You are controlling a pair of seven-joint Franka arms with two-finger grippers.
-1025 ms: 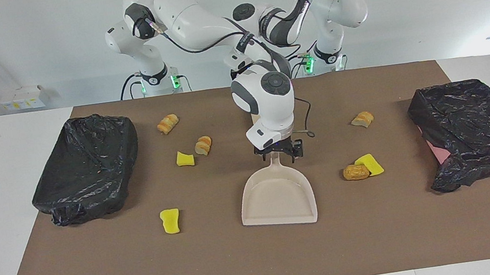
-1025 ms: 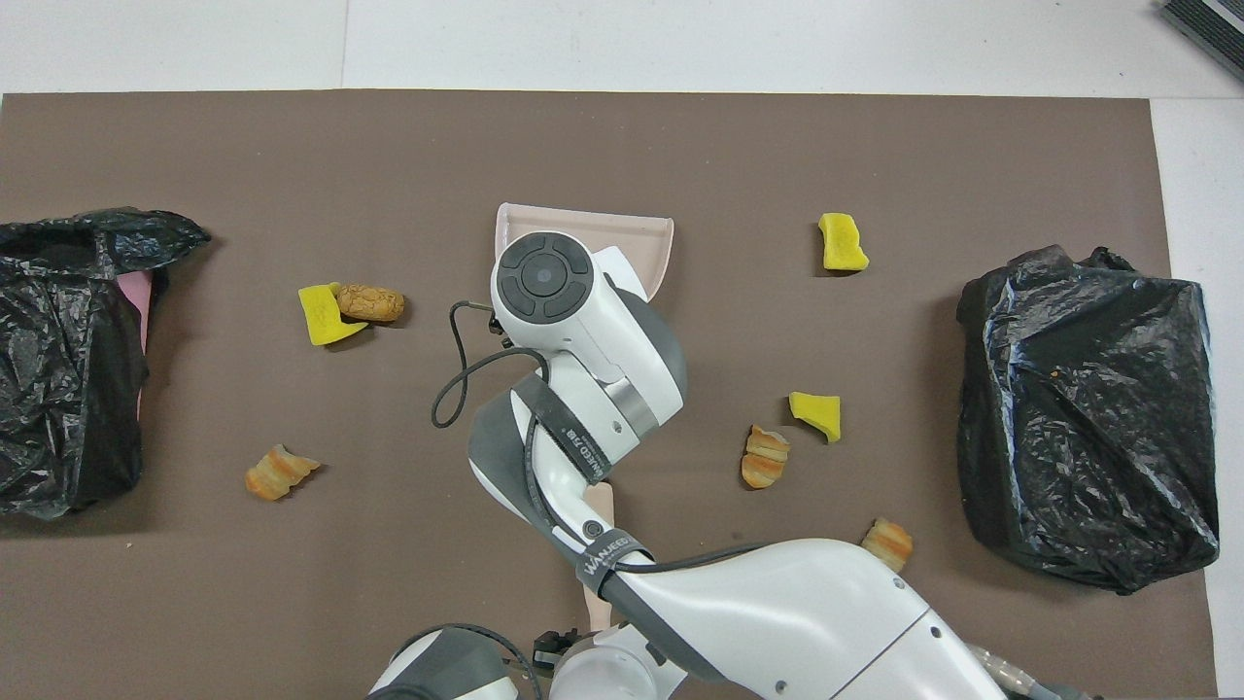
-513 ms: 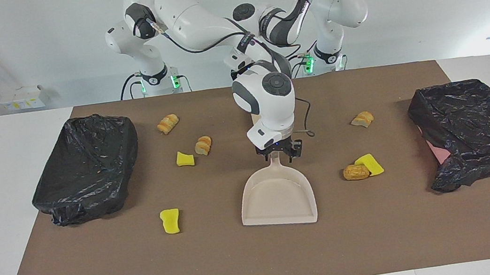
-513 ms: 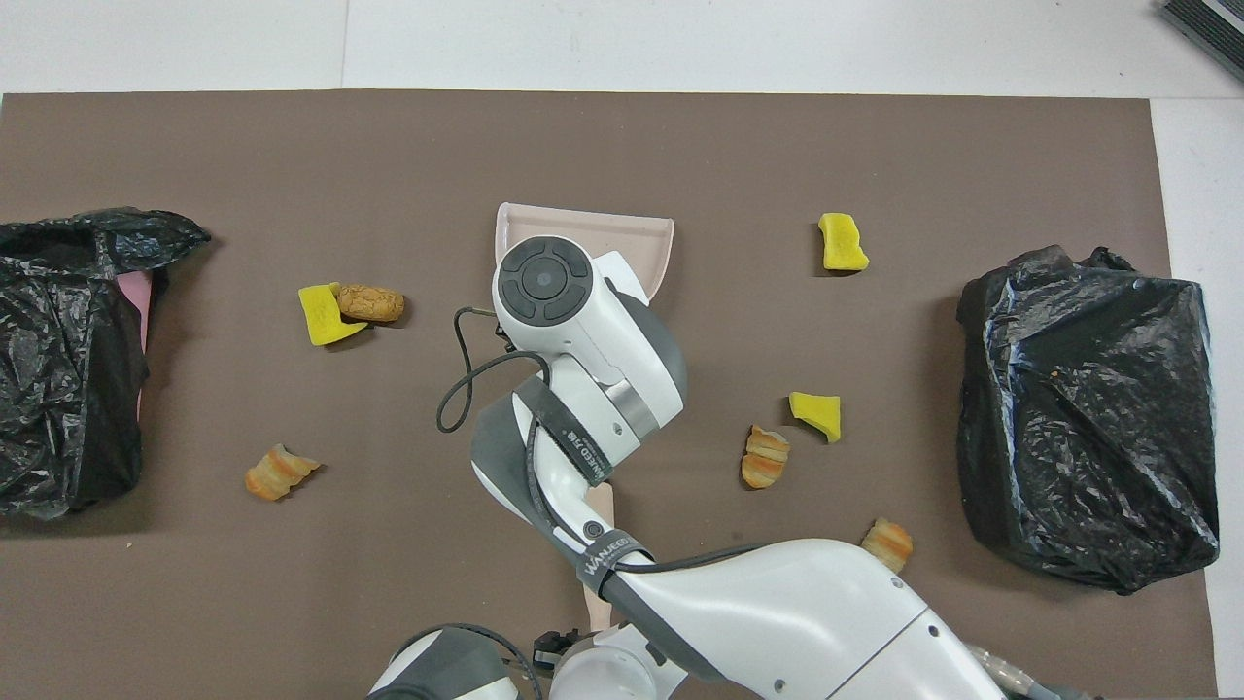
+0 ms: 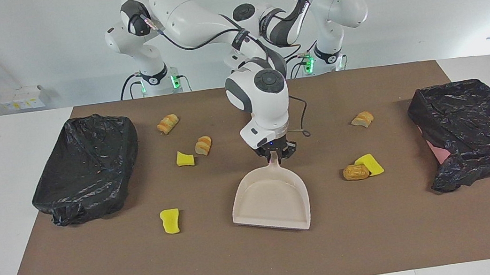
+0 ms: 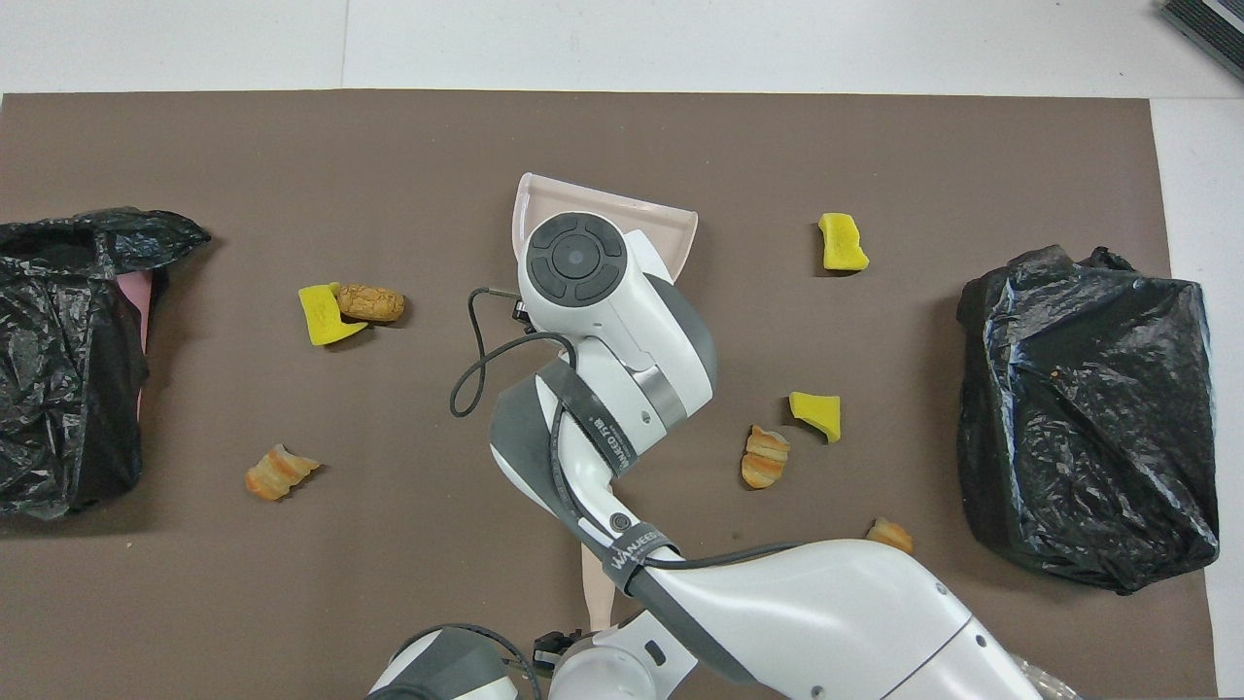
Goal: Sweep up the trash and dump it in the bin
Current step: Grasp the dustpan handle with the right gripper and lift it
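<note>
My right gripper (image 5: 274,153) is shut on the handle of the beige dustpan (image 5: 272,198), whose mouth points away from the robots at mid-table. In the overhead view my wrist covers the gripper and only the pan's rim (image 6: 604,199) shows. Several trash bits lie on the mat. Toward the right arm's end: bread (image 5: 168,123), bread (image 5: 203,145), yellow sponge (image 5: 185,159) and yellow sponge (image 5: 170,221). Toward the left arm's end: bread (image 5: 362,119), a brown lump (image 5: 355,172) and the sponge touching it (image 5: 370,163). My left gripper is closing at the beige brush.
A bin lined with a black bag (image 5: 88,167) stands at the right arm's end, another (image 5: 471,131) at the left arm's end. A beige brush (image 6: 595,588) lies close to the robots, mostly under my right arm. A brown mat (image 5: 261,258) covers the table.
My right gripper has shifted toward the right arm's end with the dustpan. The pan has turned slightly, so its mouth now angles toward that end. The trash has not moved.
</note>
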